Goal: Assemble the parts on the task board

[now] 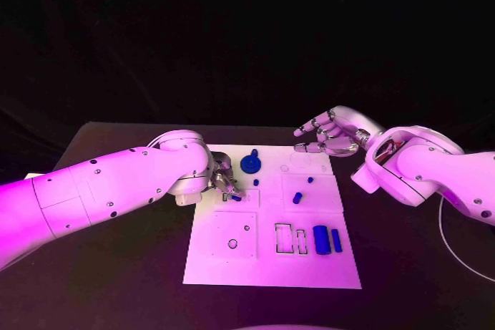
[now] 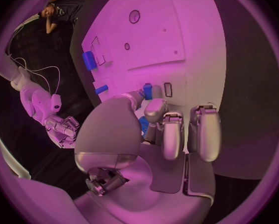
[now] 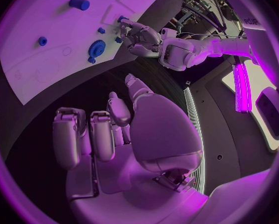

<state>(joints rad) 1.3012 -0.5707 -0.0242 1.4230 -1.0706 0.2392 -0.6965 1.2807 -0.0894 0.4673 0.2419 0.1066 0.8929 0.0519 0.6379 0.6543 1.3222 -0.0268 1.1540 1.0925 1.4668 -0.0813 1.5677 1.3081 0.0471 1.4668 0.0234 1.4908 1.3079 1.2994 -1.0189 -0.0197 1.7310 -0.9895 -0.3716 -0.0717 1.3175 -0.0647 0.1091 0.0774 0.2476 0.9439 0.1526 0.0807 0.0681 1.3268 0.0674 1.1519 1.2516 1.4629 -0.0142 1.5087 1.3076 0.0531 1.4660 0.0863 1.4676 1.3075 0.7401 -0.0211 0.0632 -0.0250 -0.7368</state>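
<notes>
A black table [image 1: 124, 273] fills the lower frame, with the white task board [image 1: 270, 262] lying flat at its centre.

Task board [image 1: 270, 269] mid-table, left hand [image 1: 223, 181] over its left edge, right hand [image 1: 332, 135] behind its far-right corner.

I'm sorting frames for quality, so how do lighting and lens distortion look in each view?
Head view: magenta light washes the task board, with black surroundings and straight edges. Left wrist view: fisheye bends the board's edges, and the left hand looms large. Right wrist view: same bending, and a bright strip glares near the rim behind the right hand.
</notes>
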